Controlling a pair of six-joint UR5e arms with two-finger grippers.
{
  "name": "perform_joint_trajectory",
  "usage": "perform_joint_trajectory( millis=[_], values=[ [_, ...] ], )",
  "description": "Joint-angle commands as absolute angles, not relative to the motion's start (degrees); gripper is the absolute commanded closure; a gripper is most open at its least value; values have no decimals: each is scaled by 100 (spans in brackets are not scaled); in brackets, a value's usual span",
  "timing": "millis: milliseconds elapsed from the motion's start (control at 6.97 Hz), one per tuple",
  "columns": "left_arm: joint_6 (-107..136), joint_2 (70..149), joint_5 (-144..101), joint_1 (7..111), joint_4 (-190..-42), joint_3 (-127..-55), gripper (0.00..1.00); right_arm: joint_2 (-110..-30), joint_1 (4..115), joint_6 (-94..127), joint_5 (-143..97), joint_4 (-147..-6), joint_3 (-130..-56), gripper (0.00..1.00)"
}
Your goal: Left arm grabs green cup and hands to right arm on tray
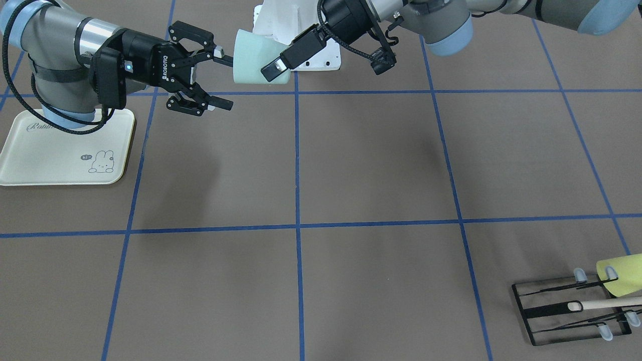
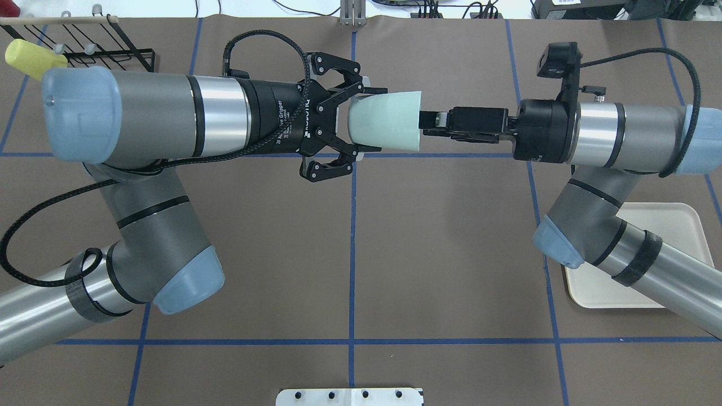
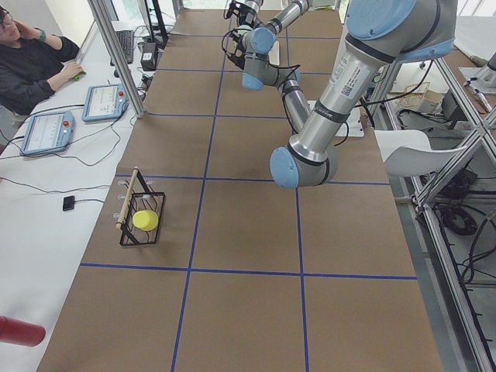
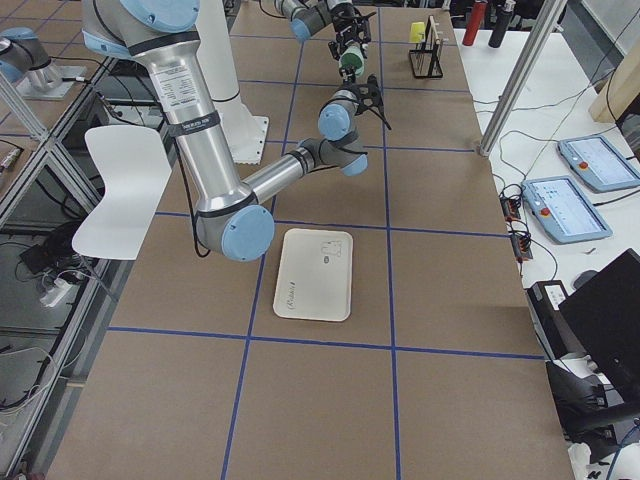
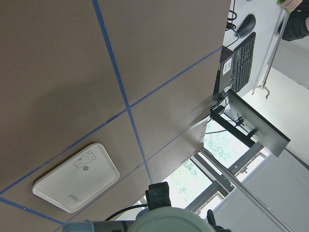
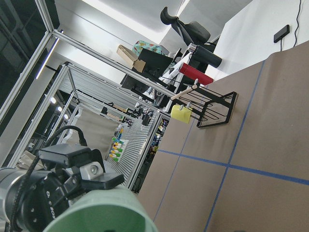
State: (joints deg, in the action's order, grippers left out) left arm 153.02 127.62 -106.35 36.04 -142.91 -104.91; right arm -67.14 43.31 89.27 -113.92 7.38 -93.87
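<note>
The green cup (image 2: pixel 386 121), a smooth pale mint tumbler, hangs in the air at the upper middle of the overhead frame, lying sideways: wide mouth pointing right, narrow base left. The left gripper (image 2: pixel 372 119) is clamped on its base; the right gripper (image 1: pixel 225 82) gapes wide at the rim. Lower right in the front view, a black wire rack (image 1: pixel 544 310) holds a yellow-green cup (image 1: pixel 622 273).
</note>
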Motion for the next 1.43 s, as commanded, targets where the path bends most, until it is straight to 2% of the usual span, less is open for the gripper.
perform_joint_trajectory(
  millis=[0, 574, 1004, 1291],
  values=[
    [15302, 12779, -10635, 3577, -14291, -10485, 63, -6706, 4237, 8930, -11260, 738, -9387, 28],
    [15302, 12779, -10626, 3524, -14291, -10468, 63, -6627, 4192, 8930, -11197, 729, -9387, 34],
    [15302, 12779, -10626, 3524, -14291, -10468, 63, -6627, 4184, 8921, -11197, 738, -9369, 53],
    [15302, 12779, -10626, 3524, -14291, -10424, 63, -6627, 4184, 8921, -11197, 738, -9378, 56]
  ],
)
